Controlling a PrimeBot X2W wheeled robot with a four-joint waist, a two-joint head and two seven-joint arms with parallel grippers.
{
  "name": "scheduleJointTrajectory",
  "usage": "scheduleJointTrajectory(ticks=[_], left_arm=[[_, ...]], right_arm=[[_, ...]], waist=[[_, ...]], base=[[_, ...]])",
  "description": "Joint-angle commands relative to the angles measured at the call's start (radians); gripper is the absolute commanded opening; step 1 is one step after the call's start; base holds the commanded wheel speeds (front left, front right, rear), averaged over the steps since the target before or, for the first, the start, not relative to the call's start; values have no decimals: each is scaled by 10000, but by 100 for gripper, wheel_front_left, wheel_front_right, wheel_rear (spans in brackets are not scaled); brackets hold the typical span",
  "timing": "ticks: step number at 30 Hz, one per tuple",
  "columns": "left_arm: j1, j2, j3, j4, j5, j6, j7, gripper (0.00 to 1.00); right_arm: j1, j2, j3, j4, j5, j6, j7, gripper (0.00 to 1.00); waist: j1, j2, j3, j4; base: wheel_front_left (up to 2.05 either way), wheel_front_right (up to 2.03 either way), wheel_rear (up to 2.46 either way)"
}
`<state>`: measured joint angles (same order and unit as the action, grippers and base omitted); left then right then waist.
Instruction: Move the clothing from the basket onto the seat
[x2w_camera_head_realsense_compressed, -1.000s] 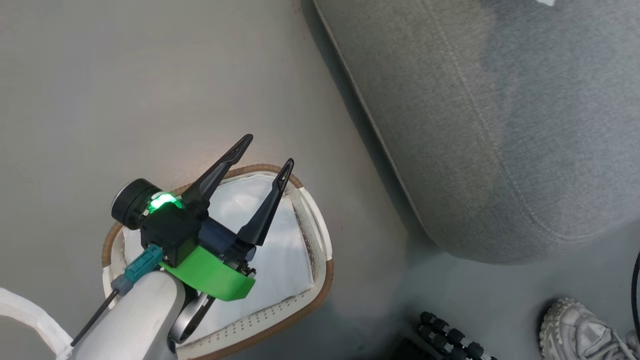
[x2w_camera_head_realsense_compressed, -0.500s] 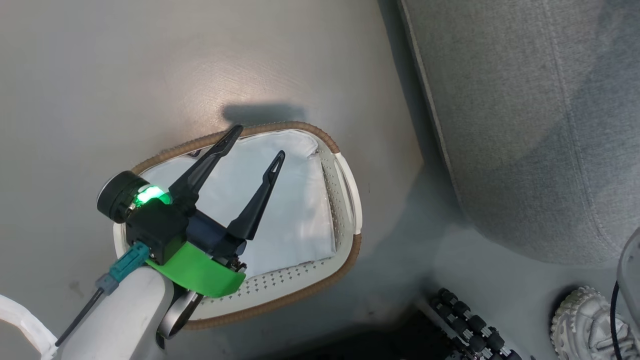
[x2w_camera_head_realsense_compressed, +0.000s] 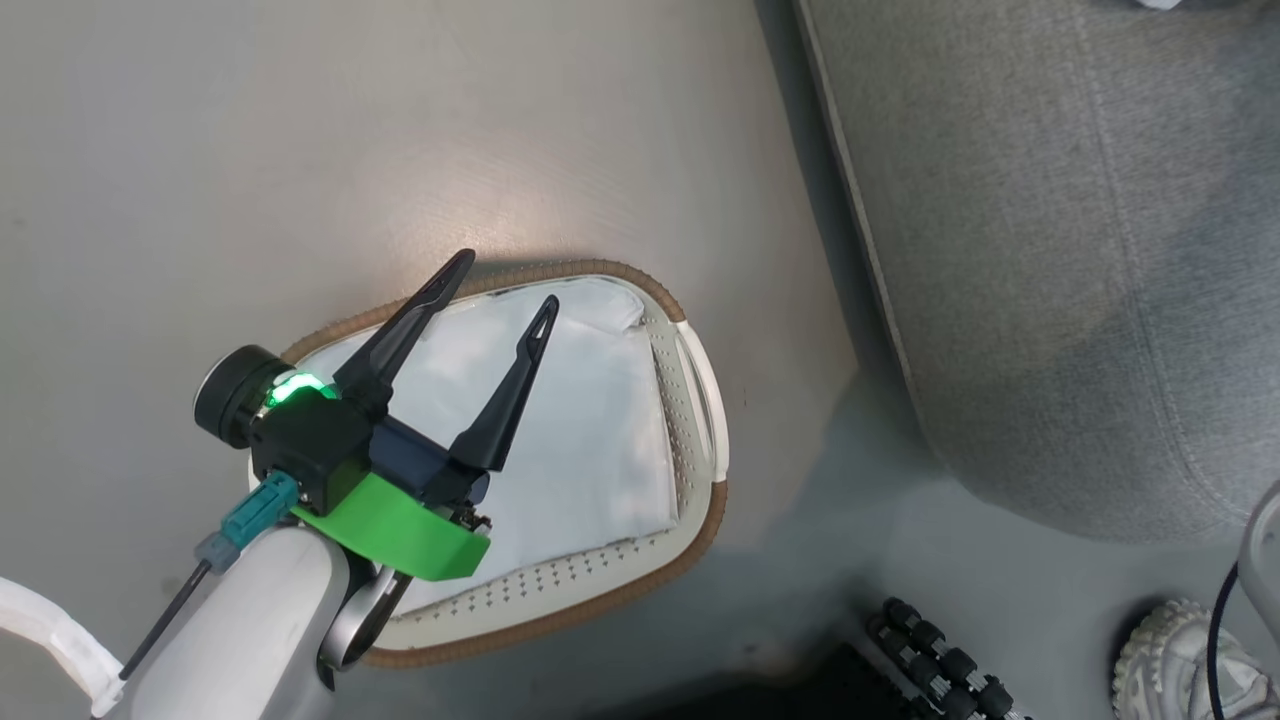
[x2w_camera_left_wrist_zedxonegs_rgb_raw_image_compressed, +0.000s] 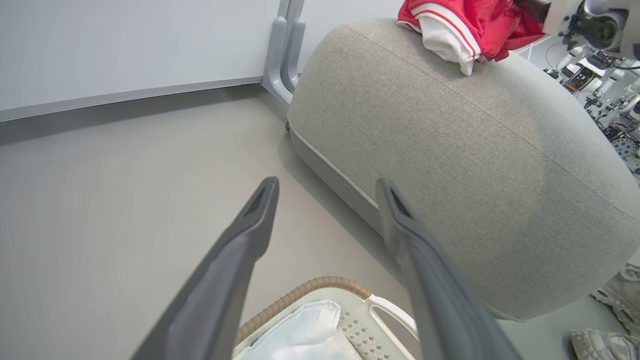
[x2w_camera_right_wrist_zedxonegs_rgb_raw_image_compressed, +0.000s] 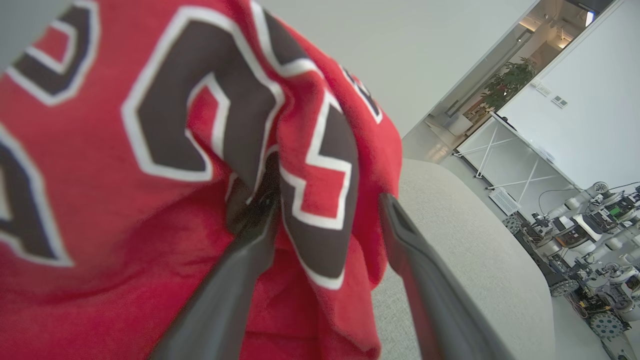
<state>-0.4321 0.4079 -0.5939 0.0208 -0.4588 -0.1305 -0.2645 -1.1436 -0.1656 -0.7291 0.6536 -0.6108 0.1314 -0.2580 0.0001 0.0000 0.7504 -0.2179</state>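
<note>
One jersey (x2w_camera_right_wrist_zedxonegs_rgb_raw_image_compressed: 100, 165), one basket (x2w_camera_head_realsense_compressed: 560, 582), one seat (x2w_camera_head_realsense_compressed: 1050, 250)

Smooth grey floor (x2w_camera_head_realsense_compressed: 300, 150), white wall (x2w_camera_left_wrist_zedxonegs_rgb_raw_image_compressed: 125, 40) with grey baseboard, potted plant (x2w_camera_right_wrist_zedxonegs_rgb_raw_image_compressed: 505, 85) by bright corridor, white cross-braced table (x2w_camera_right_wrist_zedxonegs_rgb_raw_image_compressed: 505, 150) far back.

This is a robotics lab in an office-like building. Wheeled robots (x2w_camera_right_wrist_zedxonegs_rgb_raw_image_compressed: 590, 220) and their gear crowd the far side, a white wall panel (x2w_camera_left_wrist_zedxonegs_rgb_raw_image_compressed: 125, 45) stands on a grey metal foot (x2w_camera_left_wrist_zedxonegs_rgb_raw_image_compressed: 285, 50), and the seat (x2w_camera_left_wrist_zedxonegs_rgb_raw_image_compressed: 450, 150) sits on bare grey floor (x2w_camera_head_realsense_compressed: 300, 150); a potted plant (x2w_camera_right_wrist_zedxonegs_rgb_raw_image_compressed: 505, 85) marks a lit corridor.
</note>
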Motion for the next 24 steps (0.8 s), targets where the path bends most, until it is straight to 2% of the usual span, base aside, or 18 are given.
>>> scheduleJointTrajectory(ticks=[1,6,15,24], left_arm=[[-123,-64,48,61,-46,-4,6,100],[248,-487,412,562,27,-4,7,100],[907,-1095,1269,1440,228,-4,7,100],[1500,-1695,2658,2304,651,-4,5,100]], right_arm=[[215,-93,-6,134,77,-14,-59,100],[1576,-117,1019,-585,1230,-14,-78,100],[3949,296,2890,-2203,2913,-14,-82,100],[5204,754,4648,-2845,4325,-14,-83,100]], waist=[[-1,0,-475,3],[-1,0,-1523,76],[-1,0,-3143,227],[-1,0,-4416,693]], base=[[0,0,0],[0,0,0],[0,0,0],[0,0,0]])
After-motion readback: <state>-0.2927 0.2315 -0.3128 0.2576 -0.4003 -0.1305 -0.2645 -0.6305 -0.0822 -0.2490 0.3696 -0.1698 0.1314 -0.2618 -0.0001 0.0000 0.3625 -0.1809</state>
